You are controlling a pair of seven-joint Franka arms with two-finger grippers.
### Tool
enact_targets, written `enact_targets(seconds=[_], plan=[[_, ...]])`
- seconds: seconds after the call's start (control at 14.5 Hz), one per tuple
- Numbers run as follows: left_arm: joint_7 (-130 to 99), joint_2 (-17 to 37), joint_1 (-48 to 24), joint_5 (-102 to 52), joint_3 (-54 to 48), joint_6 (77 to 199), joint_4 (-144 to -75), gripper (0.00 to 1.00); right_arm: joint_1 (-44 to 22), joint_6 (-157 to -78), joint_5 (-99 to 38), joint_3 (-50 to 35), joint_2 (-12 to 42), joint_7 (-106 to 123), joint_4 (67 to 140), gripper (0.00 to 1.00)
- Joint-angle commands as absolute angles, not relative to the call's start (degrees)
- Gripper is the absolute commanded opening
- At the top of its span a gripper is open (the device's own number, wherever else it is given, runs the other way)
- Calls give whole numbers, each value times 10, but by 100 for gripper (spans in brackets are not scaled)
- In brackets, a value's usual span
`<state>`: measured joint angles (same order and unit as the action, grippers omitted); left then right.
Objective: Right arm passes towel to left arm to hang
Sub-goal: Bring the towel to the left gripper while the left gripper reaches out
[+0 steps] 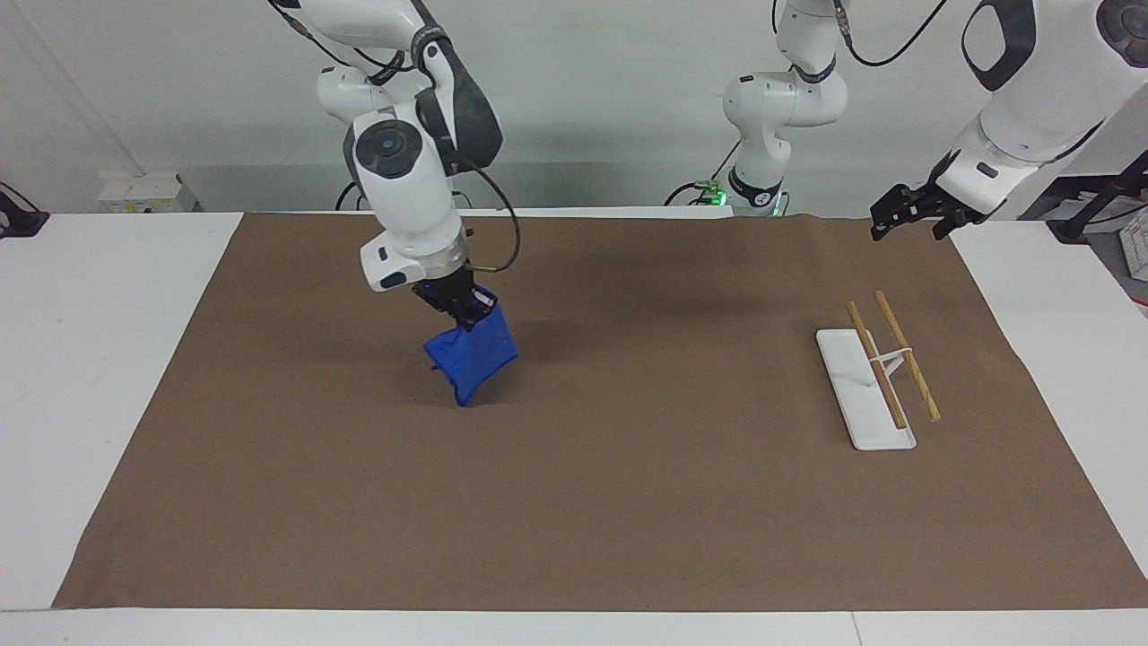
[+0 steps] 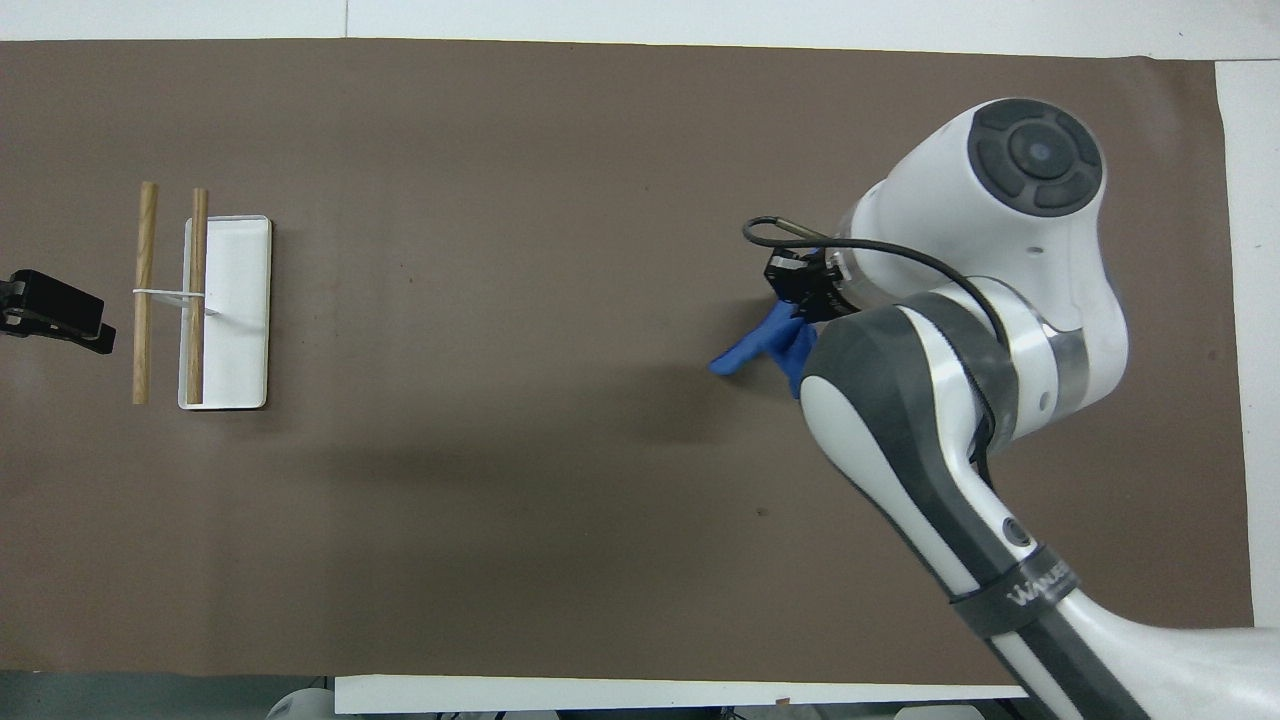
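The bright blue towel (image 1: 470,355) hangs bunched from my right gripper (image 1: 466,313), which is shut on its top corner and holds it above the brown mat. Its lowest tip hangs just above the mat or brushes it. From overhead, only a small part of the towel (image 2: 762,346) shows past the right arm's wrist, beside the right gripper (image 2: 803,296). My left gripper (image 1: 910,215) waits open in the air at the left arm's end of the table, near the mat's corner. In the overhead view the left gripper (image 2: 60,315) shows at the picture's edge.
A white rack (image 1: 863,388) with two wooden rails (image 1: 906,354) stands on the brown mat (image 1: 628,502) toward the left arm's end of the table; the rack (image 2: 226,310) shows from overhead too. White table surface borders the mat at both ends.
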<state>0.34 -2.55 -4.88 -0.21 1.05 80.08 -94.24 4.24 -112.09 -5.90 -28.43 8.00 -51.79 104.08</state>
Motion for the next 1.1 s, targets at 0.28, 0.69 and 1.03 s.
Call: enact_targets(seconds=[0.28,0.69,1.03], plan=[[-414,-90,-53,-116,11,951,-1091,100,25,-1247,-196,-374,127,-755,987,0],[-792,-107,-86,-213,4,1080,-1177,100,2,-1429,-251,-445,163,-902,972,0],[-913,-116,-91,-238,4,1078,-1192,100,-28,-1523,-250,-483,195,-976,951,0]])
